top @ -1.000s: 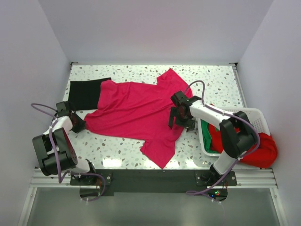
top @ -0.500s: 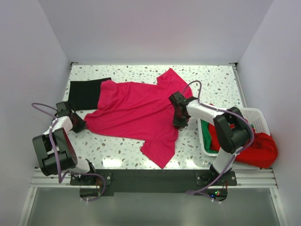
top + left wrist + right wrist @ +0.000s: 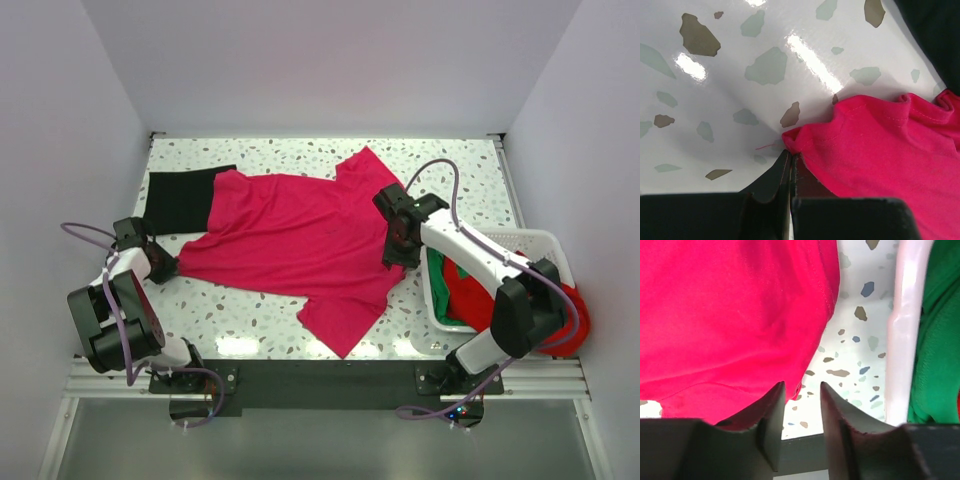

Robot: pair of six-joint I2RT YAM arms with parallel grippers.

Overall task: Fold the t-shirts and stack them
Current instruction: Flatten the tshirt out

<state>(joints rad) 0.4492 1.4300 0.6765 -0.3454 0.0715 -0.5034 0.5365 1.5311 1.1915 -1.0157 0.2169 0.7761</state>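
Magenta-pink t-shirt lies spread out in a single layer across the middle of the table. It's turned sideways: hem toward 9 o'clock, one sleeve pointing at 1 o'clock, the other at 6 o'clock. Not folded. Some wrinkles at the hem end.

Black t-shirt sits at 10 o'clock as a flat rectangle. The far corner of the pink hem overlaps its right edge.

Left gripper is down on the table at 8 o'clock, at the near hem corner. Jaws are clenched with the pink corner pinched at the tips. Wrist view shows the cloth bunched right at the pinch and a loose thread sticking out beside it.

Right gripper is at the shirt's 3 o'clock edge, low over the table. Jaws are apart and grasping nothing. Wrist view shows bare speckled tabletop in the gap, one finger over the pink edge and the other over bare table.

Basket, white plastic lattice, stands at 4 o'clock, just beside the right gripper and apart from the pink shirt. Green t-shirt is inside at the left end. Red t-shirt is piled in and hangs over the rim toward 4 o'clock. Both are crumpled.
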